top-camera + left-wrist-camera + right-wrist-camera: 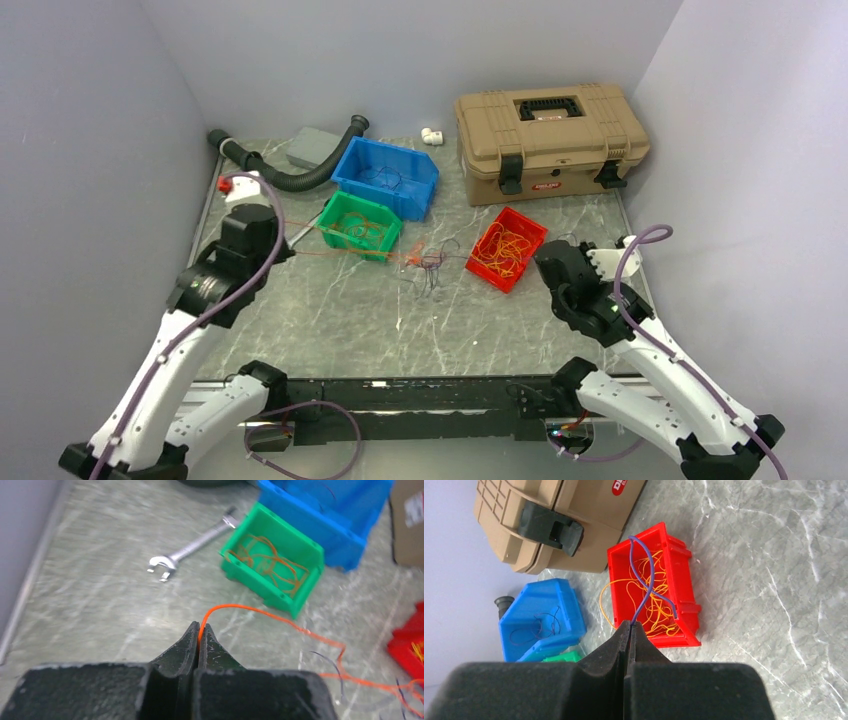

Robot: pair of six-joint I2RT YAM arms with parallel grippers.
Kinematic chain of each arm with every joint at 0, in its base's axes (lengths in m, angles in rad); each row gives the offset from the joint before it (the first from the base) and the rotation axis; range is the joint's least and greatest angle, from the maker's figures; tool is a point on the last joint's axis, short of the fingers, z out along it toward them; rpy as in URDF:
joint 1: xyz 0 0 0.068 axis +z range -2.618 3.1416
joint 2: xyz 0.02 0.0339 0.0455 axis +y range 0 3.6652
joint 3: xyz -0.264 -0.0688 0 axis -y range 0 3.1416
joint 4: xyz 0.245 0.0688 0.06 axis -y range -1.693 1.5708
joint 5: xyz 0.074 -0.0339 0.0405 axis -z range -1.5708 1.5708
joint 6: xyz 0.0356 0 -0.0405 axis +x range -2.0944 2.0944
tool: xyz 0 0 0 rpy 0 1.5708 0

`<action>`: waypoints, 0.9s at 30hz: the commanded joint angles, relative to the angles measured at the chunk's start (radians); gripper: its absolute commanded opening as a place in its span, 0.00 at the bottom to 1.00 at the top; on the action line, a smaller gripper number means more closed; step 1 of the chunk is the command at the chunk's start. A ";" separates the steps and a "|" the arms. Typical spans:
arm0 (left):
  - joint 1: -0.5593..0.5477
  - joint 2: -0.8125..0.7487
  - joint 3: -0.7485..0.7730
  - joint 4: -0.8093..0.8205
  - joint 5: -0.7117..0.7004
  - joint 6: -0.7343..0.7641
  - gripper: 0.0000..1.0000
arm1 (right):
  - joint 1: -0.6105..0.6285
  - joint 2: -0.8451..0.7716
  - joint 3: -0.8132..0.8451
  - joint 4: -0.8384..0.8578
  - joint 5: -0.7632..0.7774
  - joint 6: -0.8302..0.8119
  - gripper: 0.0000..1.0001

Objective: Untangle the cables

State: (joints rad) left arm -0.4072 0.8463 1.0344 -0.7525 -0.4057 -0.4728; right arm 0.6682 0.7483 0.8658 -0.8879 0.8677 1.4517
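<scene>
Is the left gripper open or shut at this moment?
Shut. The left gripper has its jaws pressed together in its wrist view, pinching the orange cable at the tips.

Left arm (pixel 170 350) is extended forward on its own side, wrist turned inward. The left gripper (pixel 200 629) has its fingers pressed together, tips pinching an orange cable (pixel 235 607). Right arm (pixel 650 360) is angled inward. The right gripper (pixel 629 625) has its fingers closed, with a purple cable (pixel 651 575) clamped at the tips.

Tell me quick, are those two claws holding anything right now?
Left gripper: closed, pinching an orange cable.
Right gripper: closed, pinching a purple cable.
</scene>
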 commanded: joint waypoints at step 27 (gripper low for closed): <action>0.042 -0.339 -0.077 0.145 -0.010 0.277 0.00 | 0.193 0.587 0.041 0.740 -1.008 -0.889 0.24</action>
State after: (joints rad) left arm -0.3687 0.4919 0.9569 -0.6724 -0.4644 -0.2523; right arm 0.8047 1.2522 0.8234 -0.2256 -0.0315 0.6758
